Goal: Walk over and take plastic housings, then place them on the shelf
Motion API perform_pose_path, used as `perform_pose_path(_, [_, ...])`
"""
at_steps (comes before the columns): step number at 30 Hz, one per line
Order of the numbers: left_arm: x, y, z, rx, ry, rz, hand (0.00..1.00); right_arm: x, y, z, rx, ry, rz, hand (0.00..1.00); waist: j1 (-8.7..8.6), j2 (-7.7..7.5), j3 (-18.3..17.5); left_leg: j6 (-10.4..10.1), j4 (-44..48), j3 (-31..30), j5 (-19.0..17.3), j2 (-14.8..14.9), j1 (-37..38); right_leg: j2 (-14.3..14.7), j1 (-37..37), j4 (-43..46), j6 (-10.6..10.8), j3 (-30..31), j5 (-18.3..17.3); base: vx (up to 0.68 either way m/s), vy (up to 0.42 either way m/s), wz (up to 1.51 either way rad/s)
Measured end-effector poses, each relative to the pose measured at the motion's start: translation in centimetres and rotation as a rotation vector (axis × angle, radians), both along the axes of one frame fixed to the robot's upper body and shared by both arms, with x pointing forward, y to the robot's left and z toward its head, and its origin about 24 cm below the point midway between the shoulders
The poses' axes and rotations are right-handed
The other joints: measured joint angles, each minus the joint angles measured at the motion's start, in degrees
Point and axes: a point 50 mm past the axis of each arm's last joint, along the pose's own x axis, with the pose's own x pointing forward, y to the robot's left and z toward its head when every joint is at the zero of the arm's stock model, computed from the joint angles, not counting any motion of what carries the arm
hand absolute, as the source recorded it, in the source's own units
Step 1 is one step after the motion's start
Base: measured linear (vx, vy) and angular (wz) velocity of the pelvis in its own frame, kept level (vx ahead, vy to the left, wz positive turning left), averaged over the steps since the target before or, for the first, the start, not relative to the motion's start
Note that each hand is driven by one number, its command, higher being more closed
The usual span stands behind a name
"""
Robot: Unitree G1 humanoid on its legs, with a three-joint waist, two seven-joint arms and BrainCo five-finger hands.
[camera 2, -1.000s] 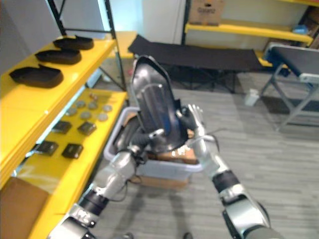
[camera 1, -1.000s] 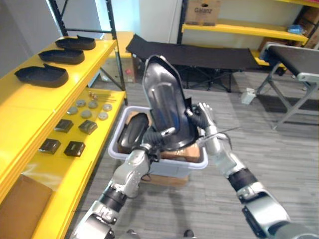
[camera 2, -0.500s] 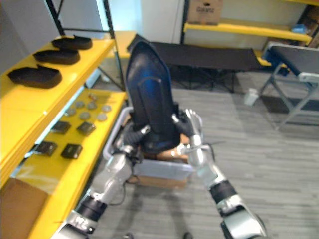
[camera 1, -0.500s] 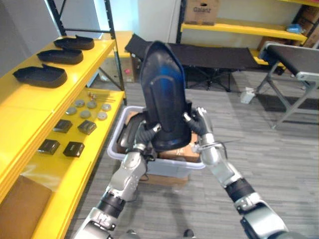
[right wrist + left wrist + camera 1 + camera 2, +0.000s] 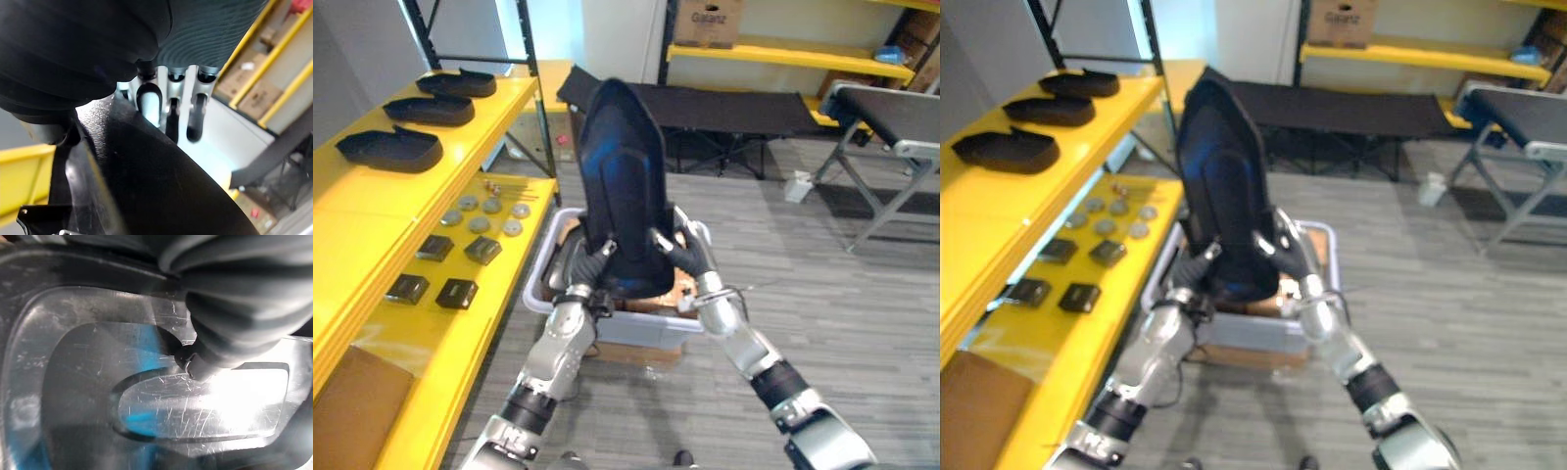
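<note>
Our left hand (image 5: 594,270) and right hand (image 5: 680,253) each curl their fingers round the lower edges of the plastic housing (image 5: 622,181), holding it upright above the grey bin (image 5: 534,289). Over the last second it has tilted more upright, its hollow face still towards us, ready, we judge, for the yellow shelf (image 5: 372,211). The left wrist view shows the housing's scratched glossy inner face (image 5: 98,382); the right wrist view shows fingers (image 5: 149,100) hooked over its rim.
</note>
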Motion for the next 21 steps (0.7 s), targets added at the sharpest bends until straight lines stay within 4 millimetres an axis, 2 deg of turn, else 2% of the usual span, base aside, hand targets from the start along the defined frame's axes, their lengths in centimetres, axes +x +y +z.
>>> perform_pose_path(4, [-0.4, 1.8, 2.4, 0.018, -0.15, 0.205, 1.0, -1.0, 0.0, 2.2, 0.157, -0.027, 0.072, 0.0, -0.14, 0.0, 0.0, -0.01, 0.0, 0.38, -0.05, 0.01, 0.09, 0.0, -0.32, 0.27, 0.0, 0.26, 0.0, 0.0, 0.0, -0.06])
perform_pose_path(5, [-0.4, 2.5, 2.8, 0.015, -0.176, 0.265, 1.0, -1.2, -0.2, 3.3, 0.207, -0.068, 0.101, 0.0, -0.14, 0.01, 0.0, 0.0, 0.0, 0.58, -0.05, 0.01, 0.18, -0.04, -0.44, 0.43, -0.01, 0.48, 0.0, 0.0, 0.0, -0.1])
perform_pose_path(7, [-0.6, 3.6, 2.6, 0.06, -0.185, 0.338, 1.0, -1.5, -1.0, 5.1, 0.293, -0.137, 0.12, 0.0, -0.04, 0.01, 0.01, 0.19, -0.01, 1.13, -0.22, -0.01, 0.69, -0.09, -0.48, 0.76, -0.05, 1.13, -0.08, -0.01, 0.011, -0.14])
perform_pose_path(9, [-1.3, 4.9, 1.5, 0.101, -0.152, 0.423, 1.0, -1.7, -2.8, 7.0, 0.401, -0.227, 0.1, 0.0, -0.32, 0.03, 0.01, 0.28, 0.14, 1.4, -0.58, -0.13, 1.12, -0.38, -0.66, 1.69, -0.08, 1.36, -0.77, -0.03, 0.029, -0.08])
perform_pose_path(12, [-2.3, 6.1, 0.2, 0.152, -0.109, 0.527, 1.0, -2.3, -5.2, 8.5, 0.497, -0.309, 0.071, 0.0, -0.39, 0.03, 0.01, 0.3, 0.04, 1.52, -0.62, -0.38, 1.11, -0.69, -0.93, 1.92, -0.11, 1.41, -1.26, 0.0, 0.0, 0.0])
perform_pose_path(15, [-3.1, 7.2, -0.4, 0.22, -0.097, 0.641, 1.0, -3.3, -6.7, 8.6, 0.575, -0.31, 0.091, 0.0, -0.69, 0.02, 0.0, 0.29, -0.14, 1.76, -0.61, -0.38, 1.1, -0.68, -1.19, 1.92, 0.13, 1.6, -1.14, 0.01, 0.008, -0.04])
perform_pose_path(17, [-3.4, 8.1, -0.4, 0.239, -0.097, 0.725, 1.0, -3.7, -7.8, 7.8, 0.63, -0.269, 0.103, 0.0, -0.82, 0.02, -0.02, 0.29, -0.14, 2.66, -0.61, -0.37, 1.11, -0.65, -1.52, 1.93, 0.2, 2.2, -1.07, 0.02, 0.017, -0.15])
perform_pose_path(21, [-4.1, 9.7, -0.4, 0.248, -0.114, 0.847, 1.0, -5.6, -11.2, 3.8, 0.761, -0.155, -0.039, 0.0, -2.12, 0.17, -0.21, 0.12, -0.37, 3.2, -0.84, -0.46, 1.18, -0.69, -1.91, 1.91, 0.42, 3.24, -0.79, 0.02, 0.016, -0.07])
